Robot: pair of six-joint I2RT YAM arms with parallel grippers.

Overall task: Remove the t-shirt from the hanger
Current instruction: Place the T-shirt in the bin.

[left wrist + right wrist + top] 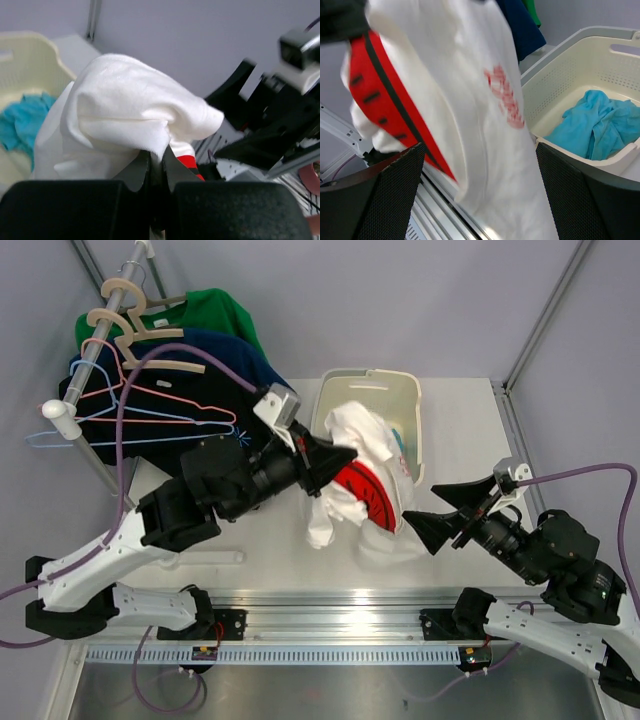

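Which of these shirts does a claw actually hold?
The white t-shirt with the red print, pinched in the left claw; the green shirt and the navy shirt hang on the rack, turquoise cloth lies in the basket.

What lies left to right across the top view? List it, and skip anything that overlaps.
Hangers on the rail → white t-shirt → right fingers, spread open.
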